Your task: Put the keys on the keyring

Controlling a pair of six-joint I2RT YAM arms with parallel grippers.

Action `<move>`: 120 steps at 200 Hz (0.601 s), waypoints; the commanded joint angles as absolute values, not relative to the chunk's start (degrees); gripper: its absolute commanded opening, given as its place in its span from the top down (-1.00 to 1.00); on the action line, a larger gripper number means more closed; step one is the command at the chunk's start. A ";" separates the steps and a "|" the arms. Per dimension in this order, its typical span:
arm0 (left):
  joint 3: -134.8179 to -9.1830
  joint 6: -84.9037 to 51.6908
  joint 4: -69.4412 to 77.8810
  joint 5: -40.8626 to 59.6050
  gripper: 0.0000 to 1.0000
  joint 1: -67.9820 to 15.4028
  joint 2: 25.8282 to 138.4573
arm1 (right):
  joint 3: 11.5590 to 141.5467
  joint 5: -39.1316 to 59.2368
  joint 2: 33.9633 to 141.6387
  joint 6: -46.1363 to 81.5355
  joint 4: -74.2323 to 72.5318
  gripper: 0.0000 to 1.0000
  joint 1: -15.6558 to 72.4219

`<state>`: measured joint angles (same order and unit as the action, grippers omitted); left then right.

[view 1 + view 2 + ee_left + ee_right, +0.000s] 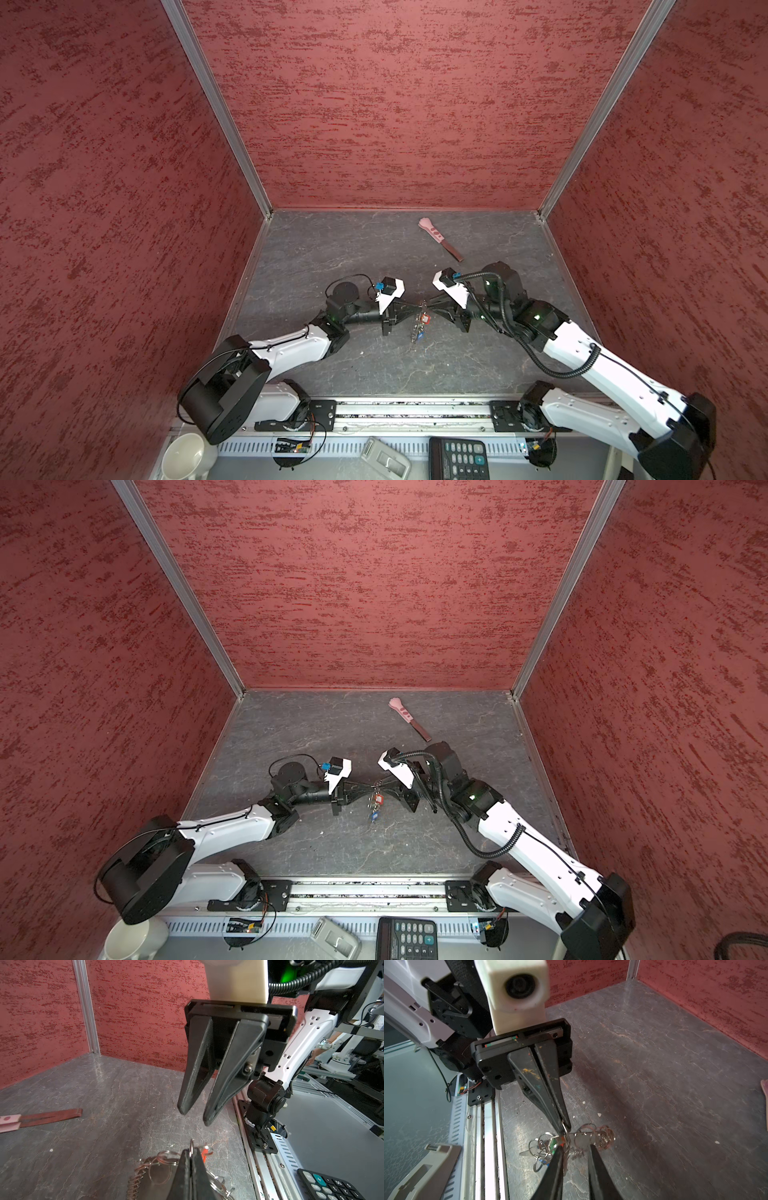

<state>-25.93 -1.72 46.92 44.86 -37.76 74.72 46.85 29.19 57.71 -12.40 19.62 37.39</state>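
The keyring (419, 328) (374, 808) is a bunch of silver rings and links hanging between the two grippers in both top views. On it I see a red tag (425, 319) (205, 1152), a green tag (553, 1143) and a blue tag (420, 336) of the keys. My left gripper (191, 1151) (417, 309) (564, 1126) is shut on one silver ring (191, 1144) of the keyring. My right gripper (575, 1146) (195, 1115) (431, 309) faces it tip to tip. Its fingers are apart and clamp nothing. A silver key (581, 1140) lies just beyond them.
A pink-handled tool with a dark flat blade (440, 240) (409, 720) (41, 1118) lies on the grey floor behind the right arm. Red walls enclose three sides. Past the front rail (415, 409) sit a calculator (457, 457), a grey device (384, 457) and a white cup (183, 457).
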 commanded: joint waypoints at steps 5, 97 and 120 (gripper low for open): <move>-25.31 -2.96 52.06 42.11 1.00 -38.31 74.88 | 44.17 29.05 56.51 -7.77 9.93 0.53 37.18; -24.78 -4.22 54.69 41.18 1.00 -38.48 75.58 | 41.19 33.22 58.68 -7.02 8.51 0.55 37.18; -24.79 -4.99 55.95 41.20 1.00 -38.52 75.94 | 40.90 33.06 59.65 -7.03 8.46 0.55 37.18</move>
